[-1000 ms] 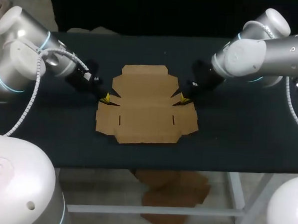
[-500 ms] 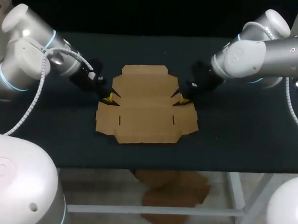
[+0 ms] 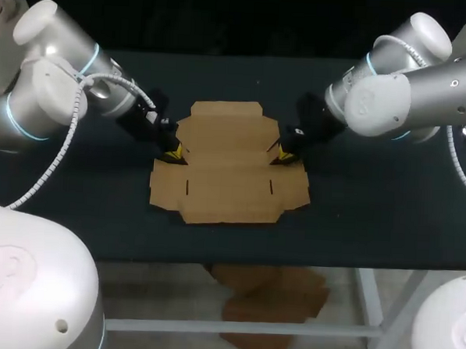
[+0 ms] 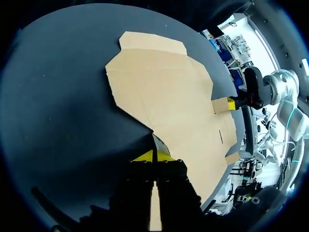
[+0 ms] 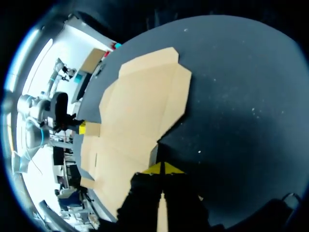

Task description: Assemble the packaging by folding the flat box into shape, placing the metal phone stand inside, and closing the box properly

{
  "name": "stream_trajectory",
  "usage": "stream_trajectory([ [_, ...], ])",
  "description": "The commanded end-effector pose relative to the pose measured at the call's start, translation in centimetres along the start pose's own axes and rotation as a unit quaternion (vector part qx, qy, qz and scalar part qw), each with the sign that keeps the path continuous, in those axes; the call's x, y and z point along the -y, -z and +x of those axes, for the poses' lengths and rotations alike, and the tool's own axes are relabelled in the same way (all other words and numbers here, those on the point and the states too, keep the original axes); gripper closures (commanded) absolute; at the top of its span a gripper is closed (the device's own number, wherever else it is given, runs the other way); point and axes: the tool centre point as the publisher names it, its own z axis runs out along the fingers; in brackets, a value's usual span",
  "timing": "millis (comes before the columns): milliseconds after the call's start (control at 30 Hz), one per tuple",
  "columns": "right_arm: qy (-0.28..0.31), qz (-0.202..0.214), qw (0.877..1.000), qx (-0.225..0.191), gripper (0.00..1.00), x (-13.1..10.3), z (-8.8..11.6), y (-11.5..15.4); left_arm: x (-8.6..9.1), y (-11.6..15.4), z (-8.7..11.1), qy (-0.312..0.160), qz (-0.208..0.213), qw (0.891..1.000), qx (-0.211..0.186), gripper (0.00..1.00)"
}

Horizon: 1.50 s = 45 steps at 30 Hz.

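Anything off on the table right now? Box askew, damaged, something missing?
The flat box lies mostly flat, roughly square to the table edge, with no visible damage. The left gripper and right gripper sit at its side notches. One oddity: no metal phone stand shows in any view.

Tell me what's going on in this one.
Two robot arms are at a flat cardboard box that lies mostly unfolded on the dark table. The left pincer sits at the notch on the box's left side, the right pincer at the matching notch on its right, each with its tips together. The small side flaps are being bent up, so folding has begun.
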Motion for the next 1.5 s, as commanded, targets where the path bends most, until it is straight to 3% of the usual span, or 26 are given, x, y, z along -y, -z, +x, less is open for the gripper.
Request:
stream_trajectory([
  [33,-0.002,-0.003,1.000,0.022,1.00,0.2,0.8,-0.2,0.1,0.0,0.7,0.003,-0.002,1.000,0.017,1.00],
  [500,-0.004,-0.006,0.999,0.054,1.00,0.0,1.7,-0.6,0.8,-0.5,2.2,0.002,-0.013,0.999,0.046,1.00],
  [1500,0.004,0.006,0.995,0.103,1.00,-1.0,3.1,-2.6,1.7,-2.5,2.8,0.013,-0.028,0.997,0.075,1.00],
])
